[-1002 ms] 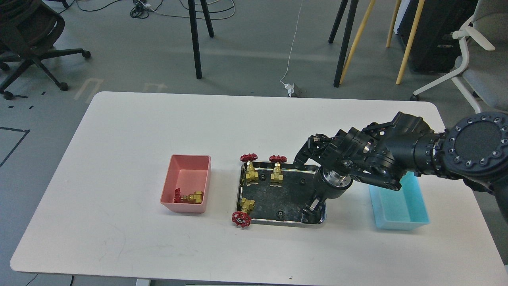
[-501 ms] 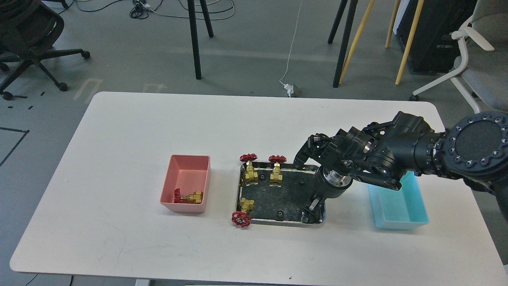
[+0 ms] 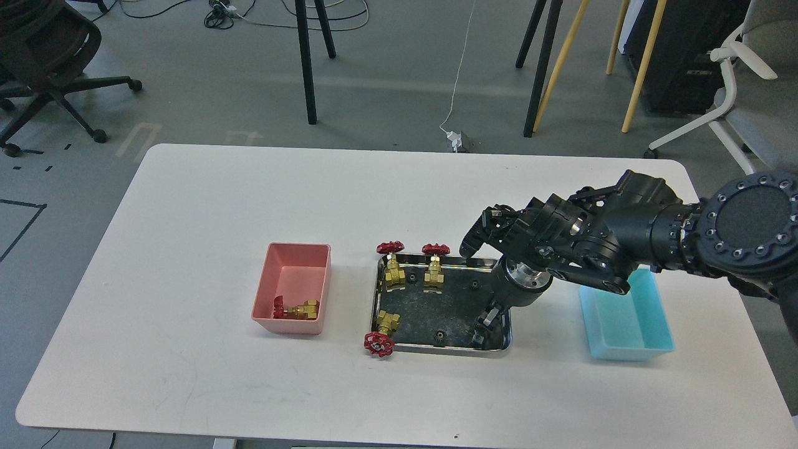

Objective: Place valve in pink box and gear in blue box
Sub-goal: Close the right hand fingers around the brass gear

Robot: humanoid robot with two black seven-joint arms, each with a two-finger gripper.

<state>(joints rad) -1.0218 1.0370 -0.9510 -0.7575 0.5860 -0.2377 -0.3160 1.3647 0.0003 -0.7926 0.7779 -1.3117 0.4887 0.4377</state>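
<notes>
My right gripper (image 3: 483, 327) reaches down into the front right corner of the shiny steel tray (image 3: 399, 257). Its fingers are dark and small, so I cannot tell whether they hold anything. Three valves lie at the tray's left side: two at the back (image 3: 393, 265) (image 3: 435, 265) and one at the front left corner (image 3: 381, 332), its red wheel over the rim. Another valve (image 3: 298, 308) lies in the pink box (image 3: 293, 249). Tiny black gears (image 3: 440, 337) (image 3: 475, 285) (image 3: 411, 276) lie on the tray floor. The blue box (image 3: 626, 324) stands right of the tray, partly behind my arm.
The white table (image 3: 249, 187) stretches bare to the back and left. Chairs, stand legs and cables are on the floor beyond the far edge. My right forearm (image 3: 623, 240) spans from the right edge over the blue box's back end.
My right wrist and gripper have risen slightly at the tray's front right corner. The valves, gears and boxes have not moved.
</notes>
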